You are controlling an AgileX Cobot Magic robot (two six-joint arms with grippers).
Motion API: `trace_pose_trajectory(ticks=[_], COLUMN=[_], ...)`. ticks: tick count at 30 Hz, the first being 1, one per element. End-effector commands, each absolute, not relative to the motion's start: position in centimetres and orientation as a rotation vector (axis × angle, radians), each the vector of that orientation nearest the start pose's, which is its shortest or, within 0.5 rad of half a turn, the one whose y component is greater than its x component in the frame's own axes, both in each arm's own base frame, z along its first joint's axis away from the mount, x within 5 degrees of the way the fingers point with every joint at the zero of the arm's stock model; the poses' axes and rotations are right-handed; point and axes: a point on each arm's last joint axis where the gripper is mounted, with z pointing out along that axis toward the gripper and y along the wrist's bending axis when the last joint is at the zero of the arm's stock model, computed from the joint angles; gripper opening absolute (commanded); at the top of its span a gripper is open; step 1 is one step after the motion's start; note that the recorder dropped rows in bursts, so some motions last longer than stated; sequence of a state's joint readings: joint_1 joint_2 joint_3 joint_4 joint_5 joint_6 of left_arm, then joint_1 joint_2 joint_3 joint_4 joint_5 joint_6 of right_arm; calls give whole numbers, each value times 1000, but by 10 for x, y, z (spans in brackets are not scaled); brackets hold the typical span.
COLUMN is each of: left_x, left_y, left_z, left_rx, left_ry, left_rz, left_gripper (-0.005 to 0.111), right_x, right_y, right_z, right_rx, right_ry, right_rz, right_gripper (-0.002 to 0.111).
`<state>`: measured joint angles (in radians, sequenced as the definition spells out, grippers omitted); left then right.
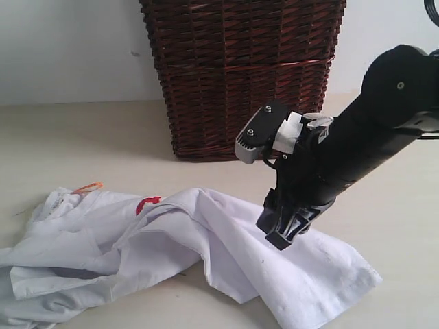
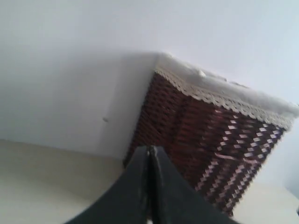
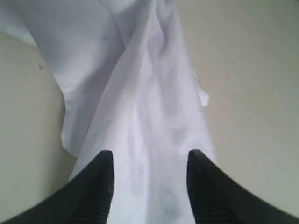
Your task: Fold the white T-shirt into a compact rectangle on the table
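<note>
Pale cream table [image 1: 82, 137] meets a white wall, and the white T-shirt [image 1: 171, 233] lies crumpled along its near edge. The right gripper [image 3: 149, 161] hangs over the cloth with fingers spread. Closing here would likely catch only air above the cloth. The left gripper [image 2: 149, 151] has its fingers pressed together, empty. At the far edge stands a wicker basket [image 1: 240, 75] with a lace liner [image 2: 224, 95]; its inside is hidden.

Plain white wall [image 1: 68, 48], dark wicker basket [image 1: 240, 75]
</note>
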<state>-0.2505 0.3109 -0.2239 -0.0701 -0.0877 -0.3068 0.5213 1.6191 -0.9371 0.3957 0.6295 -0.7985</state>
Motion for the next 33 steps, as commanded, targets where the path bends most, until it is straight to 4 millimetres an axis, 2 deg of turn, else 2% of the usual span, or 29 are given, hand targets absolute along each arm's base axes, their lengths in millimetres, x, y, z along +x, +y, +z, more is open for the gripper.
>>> trace_pose_trajectory(ticks=[1,6,10,16,21,28,33], left_x=[107,126,137,145,146,150,156], left_y=[-45,-73,-82,-87,-87,-91,-94], left_z=[272,262,252,241,239,231,219], left_rx=[56,243,275,323,336,382,395], left_ry=[1597,1600,1635,1689,1697,1740,1806], left_rz=[-569,-596,-589,-543,-530,-507,-494], left_gripper=[0,0,0,0,0,0,0], right_x=[253,242,246,251,247,235,228], right_y=[175,198,206,199,196,181,164], right_z=[181,158,147,149,175,233,271], right_rx=[-1301,-1417,-1381,-1414,-1384,-1373,-1260], right_ry=[2454,2461,2446,2414,2355,2169,2073], right_rz=[419,438,384,239,240,162,48], right_gripper=[49,49,45,1,0,0,0])
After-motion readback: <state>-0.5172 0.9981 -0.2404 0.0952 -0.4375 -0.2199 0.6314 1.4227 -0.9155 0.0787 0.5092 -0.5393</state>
